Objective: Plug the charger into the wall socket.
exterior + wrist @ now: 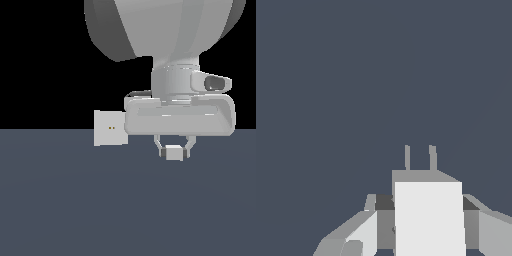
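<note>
We see the small light-grey boxy charger (173, 152) clamped in our claw (173, 150), lifted above the dark slate tabletop (75, 210), two prongs in the wrist view, flat off-white square wall socket (110, 128) upright toward the exterior view's left, apart.

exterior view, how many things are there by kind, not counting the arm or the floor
charger: 1, held between the fingers of the gripper
wall socket: 1, upright, toward the exterior view's left of the charger
total: 2
</note>
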`<state>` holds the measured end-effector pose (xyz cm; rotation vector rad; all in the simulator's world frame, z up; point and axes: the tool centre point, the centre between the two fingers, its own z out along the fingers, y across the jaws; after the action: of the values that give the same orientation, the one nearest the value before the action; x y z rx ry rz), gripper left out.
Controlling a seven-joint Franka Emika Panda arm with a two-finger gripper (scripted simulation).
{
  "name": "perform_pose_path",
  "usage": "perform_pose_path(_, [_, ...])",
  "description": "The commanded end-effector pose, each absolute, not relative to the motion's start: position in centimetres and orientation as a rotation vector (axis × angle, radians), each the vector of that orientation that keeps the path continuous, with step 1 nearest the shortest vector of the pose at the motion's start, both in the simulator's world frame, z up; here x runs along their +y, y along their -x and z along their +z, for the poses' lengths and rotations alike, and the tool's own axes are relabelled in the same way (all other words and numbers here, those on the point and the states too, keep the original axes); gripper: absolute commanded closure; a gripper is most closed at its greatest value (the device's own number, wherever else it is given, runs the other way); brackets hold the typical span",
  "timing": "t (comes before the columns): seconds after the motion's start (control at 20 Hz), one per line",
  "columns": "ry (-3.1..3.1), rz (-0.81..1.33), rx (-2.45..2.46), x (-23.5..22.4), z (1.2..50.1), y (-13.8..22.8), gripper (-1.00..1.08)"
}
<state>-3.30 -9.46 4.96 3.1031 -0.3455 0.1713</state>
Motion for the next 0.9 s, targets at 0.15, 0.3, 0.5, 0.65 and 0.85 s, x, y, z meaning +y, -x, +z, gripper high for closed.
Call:
perform_pose_path(0.15, [-3.135, 0.174, 0.028, -4.8, 7.2, 0.5, 1.08])
perform_pose_path(0.3, [-3.135, 0.174, 0.194, -2.5, 8.1, -0.4, 1.08])
perform_pose_path(0.5, [-3.127, 0.173, 0.363, -0.1, 9.1, -0.9, 1.08])
perform_pose_path(0.65, [-3.119, 0.172, 0.452, 1.2, 9.6, -1.1, 1.08])
perform_pose_path(0.85, [-3.111, 0.171, 0.520, 2.3, 10.0, -1.2, 1.08])
